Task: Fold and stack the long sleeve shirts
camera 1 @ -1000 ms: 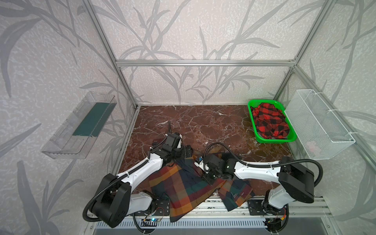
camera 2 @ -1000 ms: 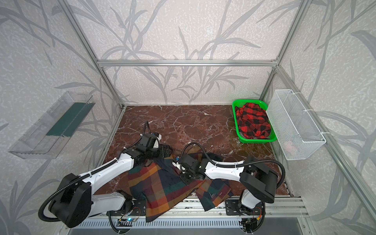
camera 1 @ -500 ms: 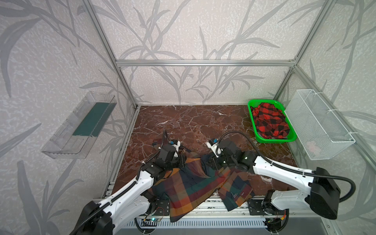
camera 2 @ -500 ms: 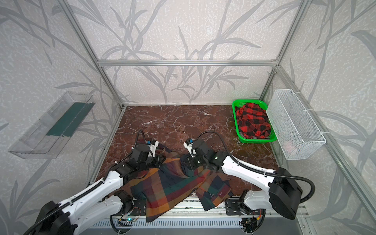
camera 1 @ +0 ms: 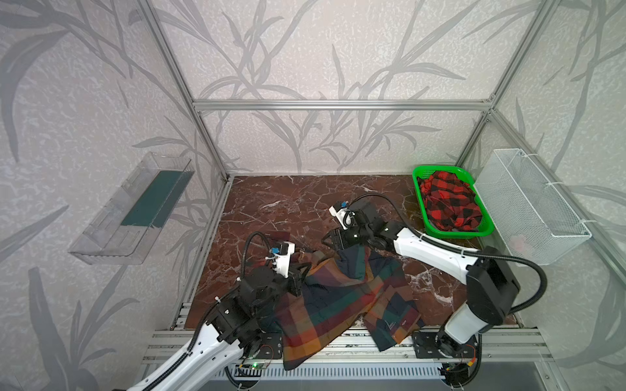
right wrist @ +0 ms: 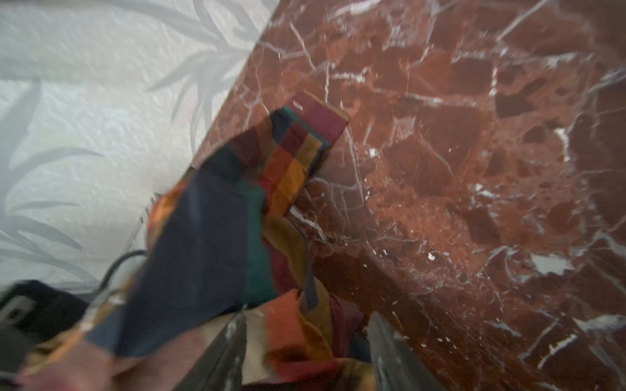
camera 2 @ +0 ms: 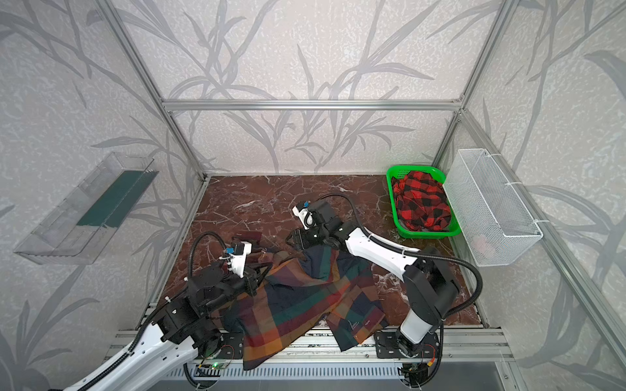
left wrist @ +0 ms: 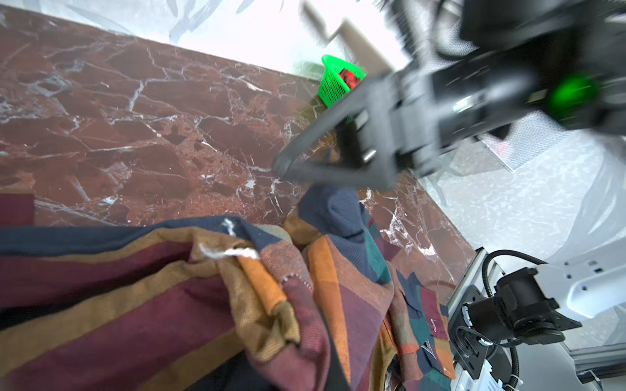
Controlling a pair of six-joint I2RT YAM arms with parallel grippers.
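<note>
Both arms at the near half of the red-brown marble worktop (camera 1: 288,203), seen in both top views.

(a) The soft block-plaid shirt (camera 1: 338,298) of navy, orange, dark green and red lies crumpled between my two arms. Its near hem hangs over the front edge of the worktop onto the aluminium rail (camera 1: 440,338). One dark red sleeve cuff (camera 1: 275,235) lies flat on the marble, just beyond my left wrist.

(b) My left end effector (camera 1: 303,269) is closed tight on the left edge of the block-plaid shirt (camera 2: 298,301). In the left wrist view the cloth (left wrist: 203,304) bunches up close to the lens, and my own fingers are out of frame.

(c) My right end effector (camera 1: 330,239) sits at the far peak of the same shirt, where a navy fold rises to it. In the right wrist view its jaws stand apart (right wrist: 308,325), with orange and red cloth (right wrist: 203,237) lying between them. I cannot tell whether that cloth touches either finger.

(d) The red-and-black check shirt (camera 1: 447,203) lies bundled inside the green plastic basket (camera 1: 455,234) at the far right corner, well apart from both arms.
</note>
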